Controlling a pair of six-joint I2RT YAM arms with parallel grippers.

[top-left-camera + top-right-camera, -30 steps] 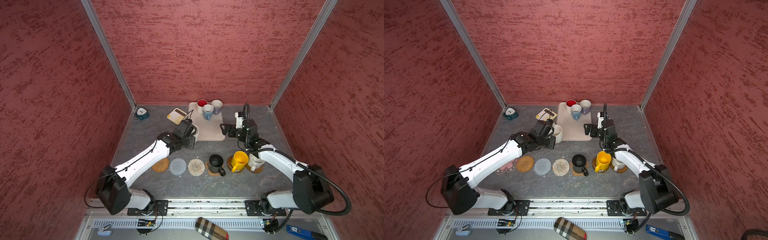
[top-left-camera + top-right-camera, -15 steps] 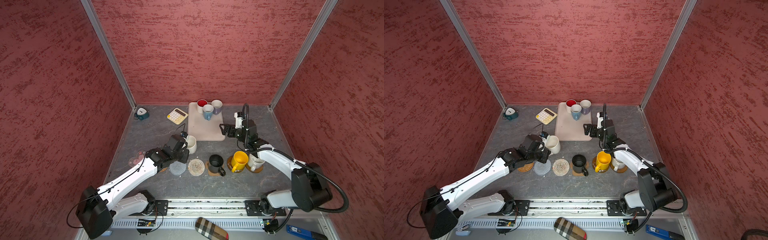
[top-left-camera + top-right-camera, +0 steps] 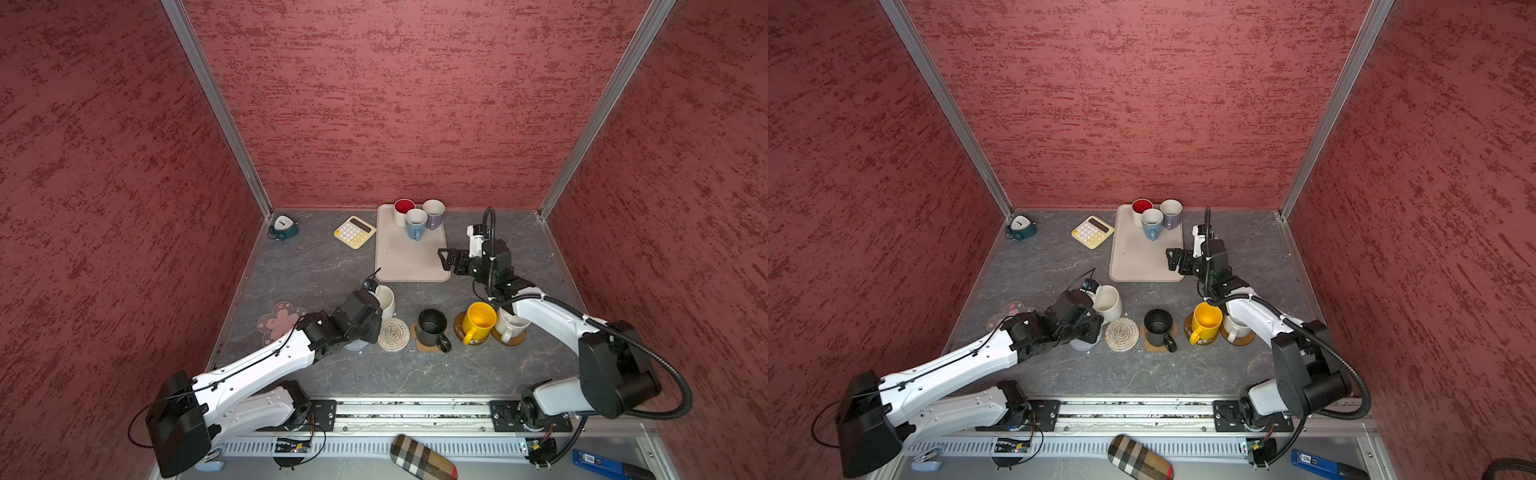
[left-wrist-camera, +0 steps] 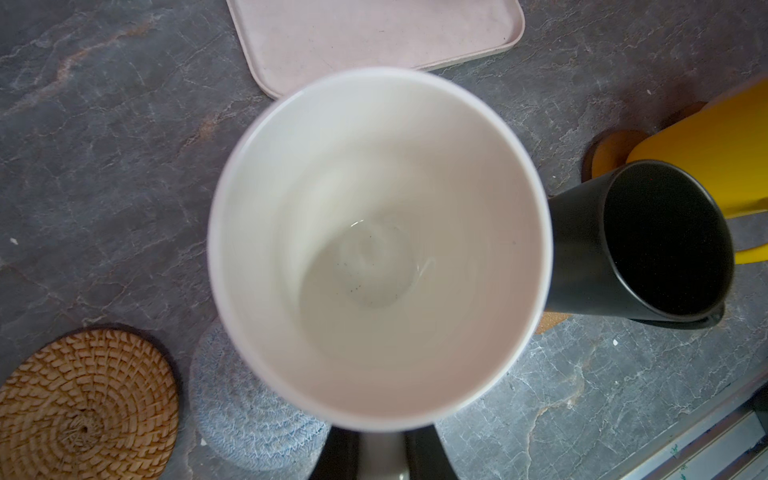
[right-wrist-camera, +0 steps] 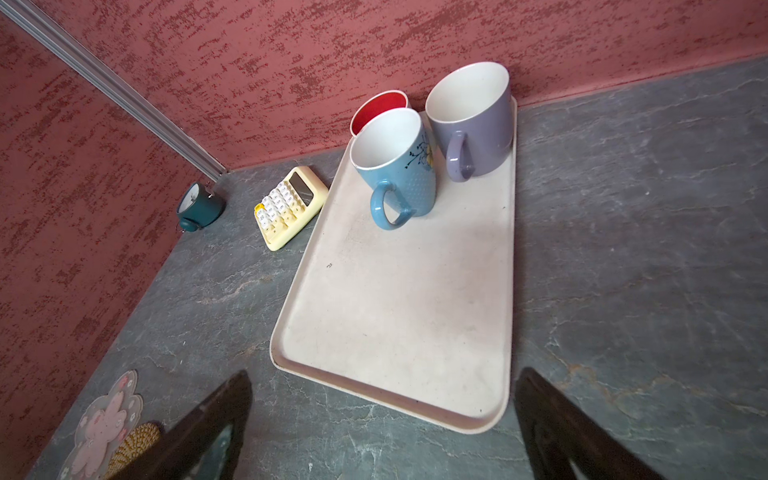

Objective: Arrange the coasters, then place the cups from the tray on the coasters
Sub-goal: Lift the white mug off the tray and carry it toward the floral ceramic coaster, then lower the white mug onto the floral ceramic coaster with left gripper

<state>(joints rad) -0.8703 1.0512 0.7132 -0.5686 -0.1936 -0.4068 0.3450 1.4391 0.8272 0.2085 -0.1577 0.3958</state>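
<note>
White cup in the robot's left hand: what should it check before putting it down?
1. The left gripper is shut on the white cup: ok.
2. The beige crocheted coaster is bare: ok.
3. The white cup is right over that coaster: cannot tell.
4. The black cup stands apart from that coaster: ok.
5. The right gripper is open, off by the tray: ok.

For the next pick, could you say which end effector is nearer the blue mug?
Right. The right end effector is at the tray's near corner, facing the blue mug; the left end effector, farther, by the coasters.
</note>
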